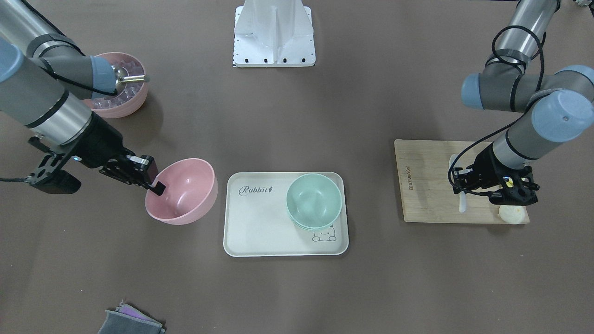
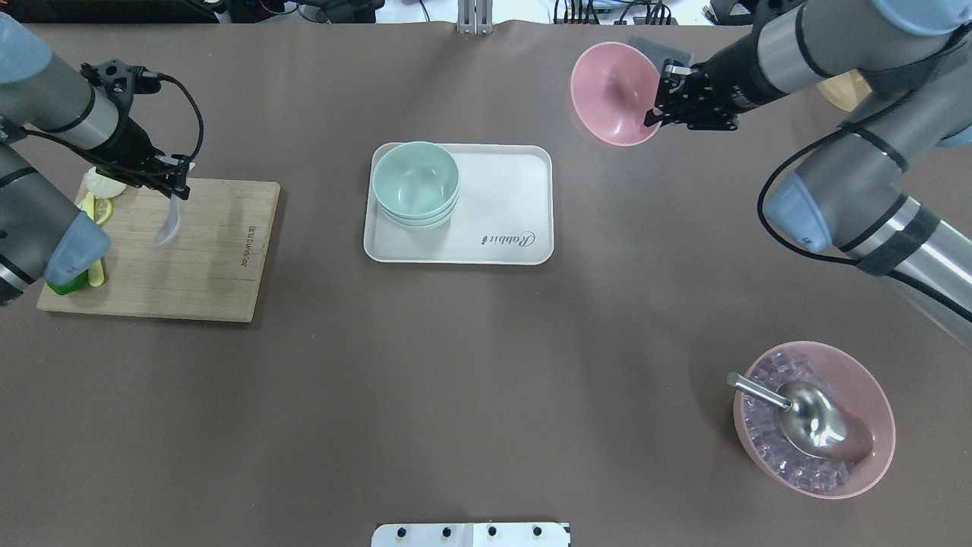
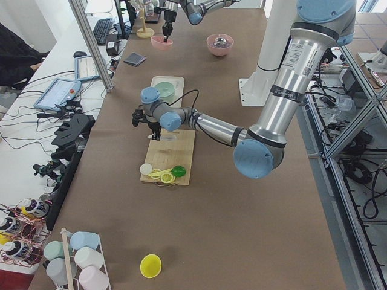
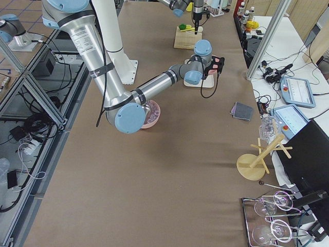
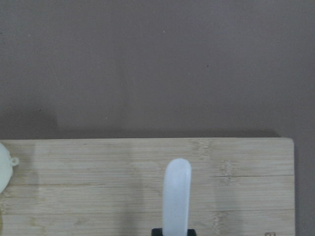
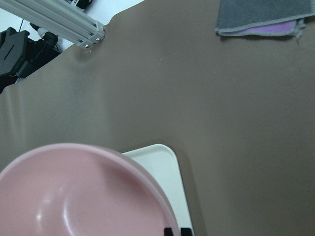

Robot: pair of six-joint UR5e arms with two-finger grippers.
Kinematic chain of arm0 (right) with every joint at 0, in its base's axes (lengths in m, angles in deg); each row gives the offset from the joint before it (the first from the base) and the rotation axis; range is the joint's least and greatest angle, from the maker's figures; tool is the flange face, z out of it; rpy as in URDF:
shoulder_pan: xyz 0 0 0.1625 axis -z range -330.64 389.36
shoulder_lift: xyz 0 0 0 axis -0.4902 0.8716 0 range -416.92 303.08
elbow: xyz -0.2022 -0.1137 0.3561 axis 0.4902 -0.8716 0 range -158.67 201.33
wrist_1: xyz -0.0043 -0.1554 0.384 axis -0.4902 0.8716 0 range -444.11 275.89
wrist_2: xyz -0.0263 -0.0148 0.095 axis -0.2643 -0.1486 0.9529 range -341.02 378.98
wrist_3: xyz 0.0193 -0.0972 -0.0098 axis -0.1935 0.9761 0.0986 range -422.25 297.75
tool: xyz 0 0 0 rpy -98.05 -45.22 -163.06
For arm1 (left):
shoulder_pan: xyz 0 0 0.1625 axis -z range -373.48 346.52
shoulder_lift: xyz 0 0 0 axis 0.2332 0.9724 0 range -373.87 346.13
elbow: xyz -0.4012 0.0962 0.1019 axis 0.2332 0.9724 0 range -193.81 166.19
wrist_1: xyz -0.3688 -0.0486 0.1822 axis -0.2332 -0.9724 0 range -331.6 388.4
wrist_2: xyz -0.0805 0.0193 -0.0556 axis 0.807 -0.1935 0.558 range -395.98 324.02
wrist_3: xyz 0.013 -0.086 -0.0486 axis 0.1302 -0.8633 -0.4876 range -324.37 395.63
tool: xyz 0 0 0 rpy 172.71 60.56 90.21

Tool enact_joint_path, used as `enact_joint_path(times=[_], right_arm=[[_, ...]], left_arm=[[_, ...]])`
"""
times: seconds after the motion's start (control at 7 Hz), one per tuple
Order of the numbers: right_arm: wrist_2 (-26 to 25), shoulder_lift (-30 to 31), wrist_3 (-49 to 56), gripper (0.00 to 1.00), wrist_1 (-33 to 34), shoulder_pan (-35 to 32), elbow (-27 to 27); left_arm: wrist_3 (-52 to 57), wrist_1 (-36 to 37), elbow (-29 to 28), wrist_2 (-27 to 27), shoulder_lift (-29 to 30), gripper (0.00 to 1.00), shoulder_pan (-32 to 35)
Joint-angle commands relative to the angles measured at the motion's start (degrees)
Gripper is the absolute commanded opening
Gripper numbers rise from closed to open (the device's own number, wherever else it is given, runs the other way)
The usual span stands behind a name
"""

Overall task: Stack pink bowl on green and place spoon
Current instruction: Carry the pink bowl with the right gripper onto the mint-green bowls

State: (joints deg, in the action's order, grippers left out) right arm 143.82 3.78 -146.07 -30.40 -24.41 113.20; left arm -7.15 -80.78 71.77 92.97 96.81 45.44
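Note:
My right gripper [image 1: 157, 184] is shut on the rim of the empty pink bowl [image 1: 183, 190] and holds it lifted and tilted, off to the side of the white tray [image 1: 260, 222]. The bowl also shows in the overhead view [image 2: 611, 91] and the right wrist view [image 6: 83, 196]. The green bowl [image 1: 314, 199] sits on one end of the tray, on top of another like it. My left gripper [image 2: 178, 190] is shut on the handle of the white spoon [image 2: 168, 224], holding it slanted over the wooden cutting board [image 2: 205, 258]. The spoon shows in the left wrist view [image 5: 177, 196].
A second pink bowl [image 2: 812, 418] with ice cubes and a metal scoop stands near the robot's right side. Onion and lemon pieces [image 2: 102, 194] lie on the board's outer end. A grey cloth [image 1: 130, 322] lies at the far edge. The robot base plate [image 1: 274, 41] is at the centre of the near edge.

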Motion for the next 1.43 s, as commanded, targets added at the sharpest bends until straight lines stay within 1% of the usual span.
enact_joint_path(times=[0.0,0.14,0.29,0.86,1.0,1.14,1.29], right_arm=[[-7.0,-5.6,-1.5,0.00,0.0,5.6,-3.3],[-8.6,-9.2,-3.4,0.00,0.1,6.8,-6.6],[-8.7,-10.9,-7.3,0.00,-0.1,7.7,-7.9],[-9.0,-13.7,-10.1,0.00,-0.1,10.8,-11.0],[-9.0,-16.0,-13.5,0.00,0.1,11.5,-13.8],[-8.9,-17.3,-15.6,0.00,0.3,12.1,-15.5],[-8.6,-17.4,-16.5,0.00,0.4,12.2,-15.5]], left_arm=[[0.0,0.0,0.0,1.1,0.3,0.00,0.9],[0.0,-0.1,0.0,1.2,0.4,0.00,0.9],[0.0,0.0,0.0,1.1,0.4,0.00,1.0],[0.0,0.1,-0.2,1.1,0.7,0.00,1.1],[0.0,0.0,-0.4,1.1,0.8,0.00,1.0],[0.0,0.1,-0.4,1.1,0.8,0.00,1.0],[0.0,0.1,-0.4,1.1,0.8,0.00,1.1]])
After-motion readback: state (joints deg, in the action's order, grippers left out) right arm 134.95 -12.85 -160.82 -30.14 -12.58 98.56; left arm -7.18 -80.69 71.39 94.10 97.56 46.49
